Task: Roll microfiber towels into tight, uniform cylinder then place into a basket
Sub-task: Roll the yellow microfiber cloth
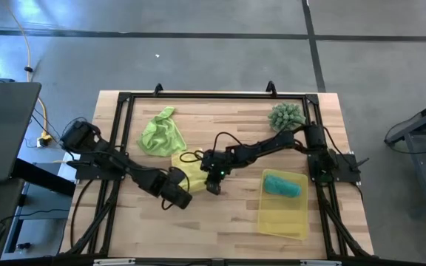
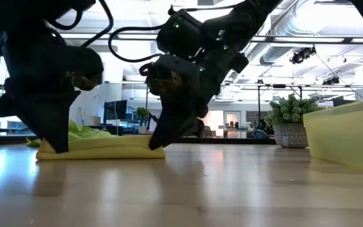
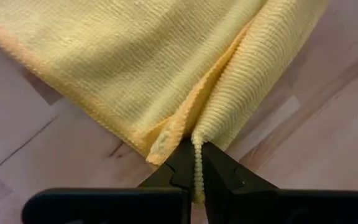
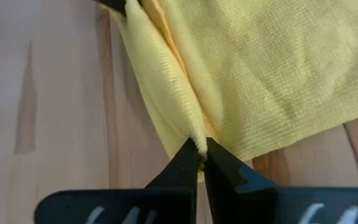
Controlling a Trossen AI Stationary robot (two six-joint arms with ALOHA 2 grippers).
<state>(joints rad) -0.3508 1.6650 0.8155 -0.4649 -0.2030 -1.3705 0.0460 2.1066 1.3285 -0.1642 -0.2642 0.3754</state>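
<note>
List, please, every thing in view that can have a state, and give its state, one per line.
yellow towel: folded flat on the table, pinched at two edges
left pincer: shut on the yellow towel's edge
right pincer: shut on the yellow towel's fold
lime green towel: crumpled, unrolled, on the table
teal towel: rolled, lying in the basket
basket: upright, holding only the teal towel
</note>
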